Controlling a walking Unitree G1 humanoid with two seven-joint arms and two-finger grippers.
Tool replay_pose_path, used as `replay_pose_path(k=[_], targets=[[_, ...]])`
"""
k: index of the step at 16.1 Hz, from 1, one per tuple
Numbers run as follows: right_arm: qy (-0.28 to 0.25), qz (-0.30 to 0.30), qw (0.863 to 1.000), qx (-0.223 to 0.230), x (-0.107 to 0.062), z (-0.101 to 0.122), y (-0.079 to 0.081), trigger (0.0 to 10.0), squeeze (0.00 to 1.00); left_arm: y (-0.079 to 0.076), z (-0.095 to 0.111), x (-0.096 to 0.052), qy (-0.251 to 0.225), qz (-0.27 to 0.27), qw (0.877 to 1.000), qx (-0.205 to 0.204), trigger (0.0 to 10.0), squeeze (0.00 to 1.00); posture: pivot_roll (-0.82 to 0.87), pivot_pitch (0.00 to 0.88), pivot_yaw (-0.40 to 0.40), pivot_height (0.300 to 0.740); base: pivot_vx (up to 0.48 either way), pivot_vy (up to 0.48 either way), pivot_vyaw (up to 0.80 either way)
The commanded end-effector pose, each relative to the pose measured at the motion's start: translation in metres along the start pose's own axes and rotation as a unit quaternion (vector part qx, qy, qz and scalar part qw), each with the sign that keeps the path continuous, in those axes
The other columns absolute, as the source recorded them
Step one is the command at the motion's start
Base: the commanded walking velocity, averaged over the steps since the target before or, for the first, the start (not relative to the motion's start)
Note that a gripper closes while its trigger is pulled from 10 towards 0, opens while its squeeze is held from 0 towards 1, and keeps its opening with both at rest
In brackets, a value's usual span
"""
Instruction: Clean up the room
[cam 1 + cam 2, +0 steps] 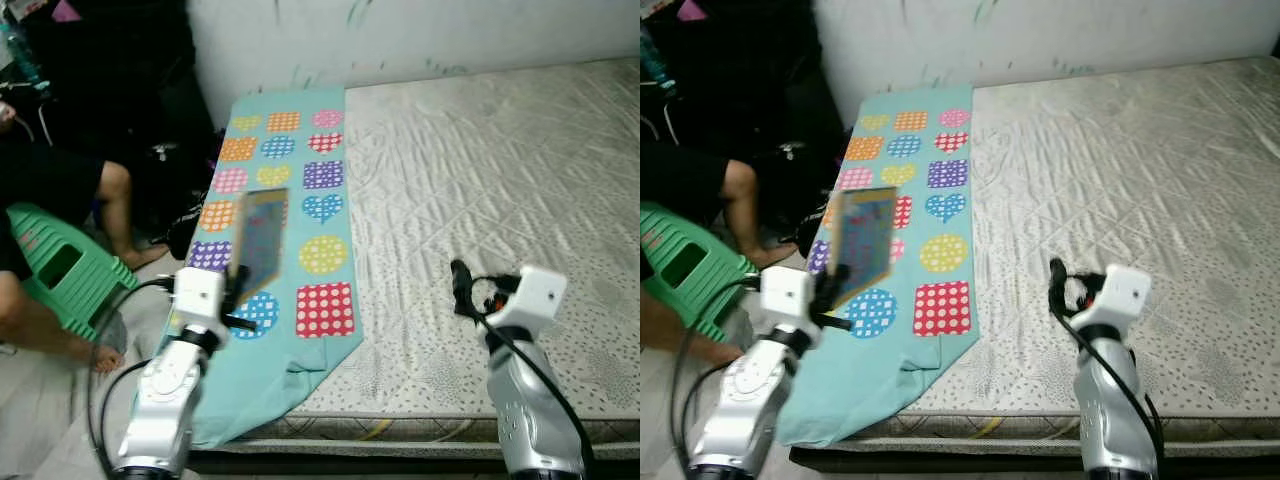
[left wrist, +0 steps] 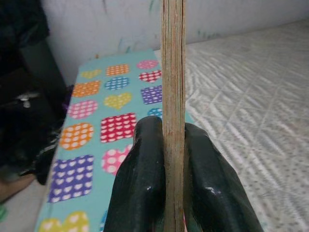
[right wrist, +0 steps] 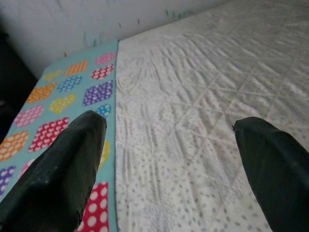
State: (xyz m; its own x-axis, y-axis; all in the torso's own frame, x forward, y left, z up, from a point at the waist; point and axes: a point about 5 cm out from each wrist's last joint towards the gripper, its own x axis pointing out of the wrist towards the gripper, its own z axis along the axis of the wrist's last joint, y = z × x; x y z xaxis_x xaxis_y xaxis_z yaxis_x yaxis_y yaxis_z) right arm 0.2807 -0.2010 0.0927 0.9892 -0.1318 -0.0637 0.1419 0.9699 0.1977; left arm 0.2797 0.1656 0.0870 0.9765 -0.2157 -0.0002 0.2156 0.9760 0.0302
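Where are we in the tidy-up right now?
Done: nothing visibly put away yet. In hand: the left gripper is clamped on a thin book, held above the patterned cloth on the mattress. Left: stowing it; the right gripper is open and empty.

Person's bare legs on green plastic stool by white wall, dark clutter behind

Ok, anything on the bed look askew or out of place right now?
The patterned sheet covers just the mattress's left strip, and its near end droops crumpled over the edge. The left pincer clamps a thin book upright above it. Nothing spilled or damaged.
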Motion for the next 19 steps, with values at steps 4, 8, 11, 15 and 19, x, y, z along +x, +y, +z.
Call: replay_pose_path(k=[4, 8, 11, 15, 19], targets=[[0.005, 0.073, 0.997, -0.011, 0.008, 0.003, 0.028, 10.0, 0.00, 0.002, 0.003, 0.003, -0.025, 0.029, 0.999, -0.007, 2.5, 0.00, -0.19, 0.050, 0.056, 0.740, 0.000, 0.000, 0.00], [0.021, 0.148, 0.989, -0.019, 0.024, 0.001, 0.059, 10.0, 0.00, 0.008, 0.006, -0.002, -0.042, 0.077, 0.996, -0.016, 2.4, 0.00, -0.12, 0.065, -0.015, 0.740, 0.000, 0.000, 0.00], [0.026, 0.171, 0.985, -0.013, 0.029, -0.001, 0.076, 10.0, 0.00, 0.019, 0.009, -0.011, -0.047, 0.108, 0.993, -0.009, 2.3, 0.00, -0.07, 0.069, -0.031, 0.740, 0.000, 0.000, 0.00], [0.036, 0.180, 0.983, -0.009, 0.033, -0.004, 0.081, 10.0, 0.00, 0.026, 0.005, -0.021, -0.039, 0.141, 0.989, -0.013, 7.9, 0.00, -0.06, 0.059, -0.064, 0.740, 0.000, 0.000, 0.00], [0.045, 0.173, 0.984, -0.017, 0.036, -0.006, 0.073, 10.0, 0.00, 0.023, -0.001, -0.027, -0.020, 0.149, 0.988, -0.044, 10.0, 0.00, -0.07, 0.082, -0.058, 0.740, 0.000, 0.000, -0.60]])
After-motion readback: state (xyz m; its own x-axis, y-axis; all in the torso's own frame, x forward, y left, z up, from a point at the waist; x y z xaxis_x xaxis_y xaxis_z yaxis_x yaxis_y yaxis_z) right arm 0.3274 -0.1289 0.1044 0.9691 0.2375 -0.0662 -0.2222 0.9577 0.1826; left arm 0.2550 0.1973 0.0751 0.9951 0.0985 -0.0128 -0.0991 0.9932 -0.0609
